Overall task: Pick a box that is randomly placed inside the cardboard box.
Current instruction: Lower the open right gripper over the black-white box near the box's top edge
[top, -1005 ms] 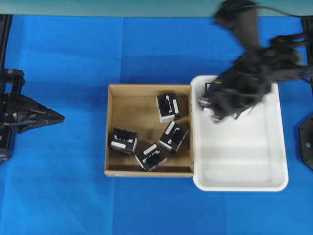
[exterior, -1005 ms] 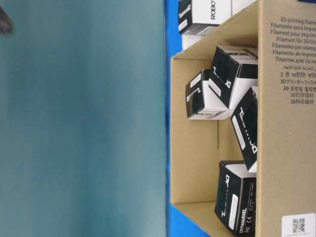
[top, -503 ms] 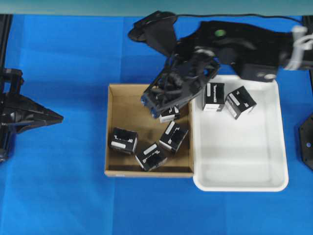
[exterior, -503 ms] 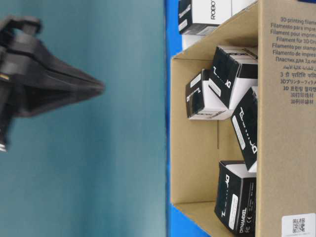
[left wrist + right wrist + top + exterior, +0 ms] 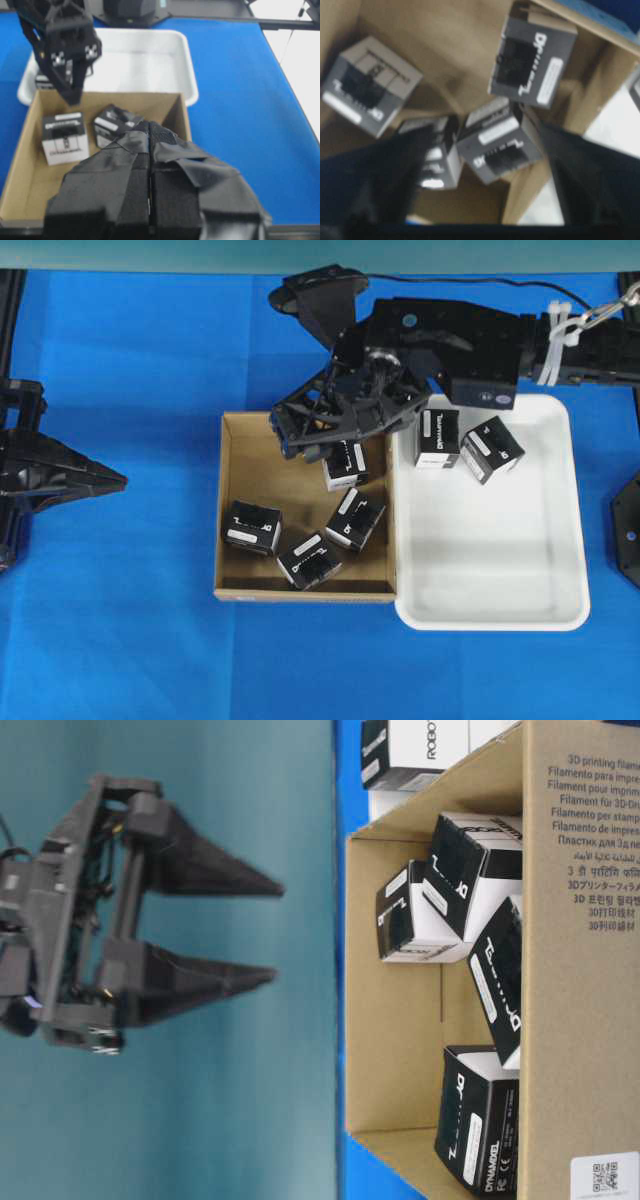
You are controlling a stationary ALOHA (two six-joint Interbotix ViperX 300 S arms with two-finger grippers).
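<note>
The cardboard box lies open in the middle of the blue table. Several black boxes lie in it, one at the back right and another just in front of it. My right gripper hangs above the back of the cardboard box, open and empty. From table level, the right gripper has its fingers spread well above the rim. Between the fingers of the right gripper a tilted box lies below. My left gripper rests shut at the far left, away from the cardboard box.
A white plastic tray touches the right side of the cardboard box, with two black cartons at its back. The right arm stretches over the tray's back edge. In the left wrist view, the right gripper hangs over the box's far corner.
My right gripper swung left from above the tray to above the back of the cardboard box and opened. The left arm has not moved.
</note>
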